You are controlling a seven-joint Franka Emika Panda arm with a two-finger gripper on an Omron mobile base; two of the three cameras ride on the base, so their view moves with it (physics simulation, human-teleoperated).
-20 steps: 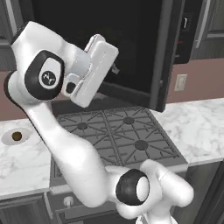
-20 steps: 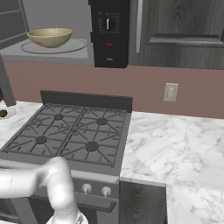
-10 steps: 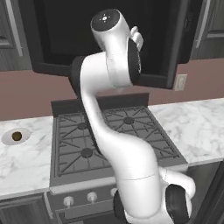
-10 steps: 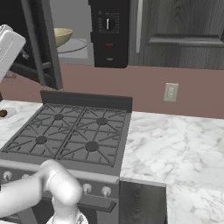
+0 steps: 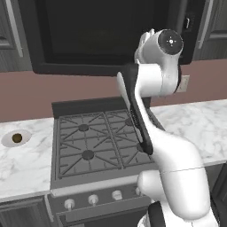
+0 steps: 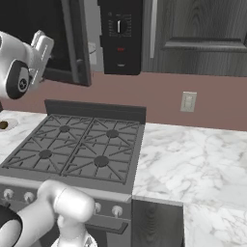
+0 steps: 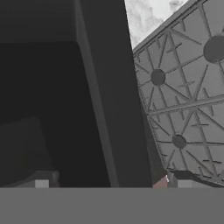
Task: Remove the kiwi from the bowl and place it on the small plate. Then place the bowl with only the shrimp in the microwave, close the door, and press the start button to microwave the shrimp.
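Closing the door (image 6: 72,41) of the microwave (image 6: 119,36): gripper (image 7: 109,181) spread wide, holding nothing, pressing against the door's dark window face. Keeping contact flat and pushing steadily toward the cavity until latching; kiwi (image 5: 17,138) resting on small plate (image 5: 9,140), far below the gripper.

Brown kiwi (image 5: 17,138) on small plate (image 5: 9,142), black microwave door (image 6: 72,43) part-closed

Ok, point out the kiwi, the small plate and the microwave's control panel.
kiwi (image 5: 17,138): left base view, on its dark rounded top.
small plate (image 5: 6,141): left base view, on the bare pale rim left of the kiwi.
control panel (image 6: 120,36): right base view, on its black face below the dial.
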